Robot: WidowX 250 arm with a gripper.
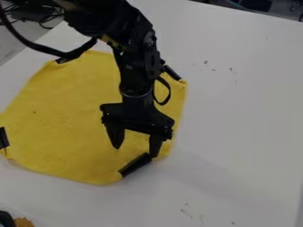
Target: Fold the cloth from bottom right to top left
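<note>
My gripper [135, 152] hangs over the lower right part of the yellow cloth [65, 124], its two fingers spread apart with only cloth visible between them. The cloth lies spread on the white table, with black pieces at several of its corners. One black piece [135, 165] sits at the lower right corner, just below the gripper; the right fingertip overlaps its upper end in view, and I cannot tell if they touch. The arm covers part of the cloth's upper right.
The white table [242, 124] extends right of the cloth and below it. A dark and orange-brown object [24, 222] shows at the bottom left corner. Black cables [35, 13] lie beyond the table at the upper left. Another black piece [3, 138] is at the cloth's left edge.
</note>
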